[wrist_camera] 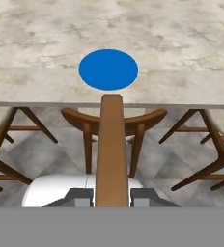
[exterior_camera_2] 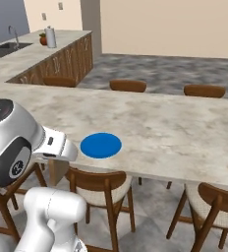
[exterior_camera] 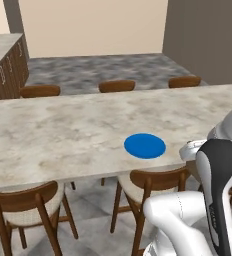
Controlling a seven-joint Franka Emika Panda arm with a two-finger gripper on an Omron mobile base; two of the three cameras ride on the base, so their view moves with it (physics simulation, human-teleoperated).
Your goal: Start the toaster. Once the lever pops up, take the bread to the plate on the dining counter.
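Between the gripper's point(wrist_camera: 112, 197) two dark fingertips point(wrist_camera: 80, 197), clamped edge-on in the hand view, the brown bread point(wrist_camera: 111, 144) slice points toward twelve o'clock at the blue plate point(wrist_camera: 108, 69), which lies bare near the close edge of the dining counter point(wrist_camera: 181, 48), above wooden chairs point(wrist_camera: 143, 123).

Both base views look forward and down from behind the arm, left and right, across the tabletop point(exterior_camera: 63, 130) from its near edge; they share the blue plate point(exterior_camera: 145, 145) and the far chairs point(exterior_camera: 117, 86). The hand view looks along the jaws, low and close, toward that same plate.
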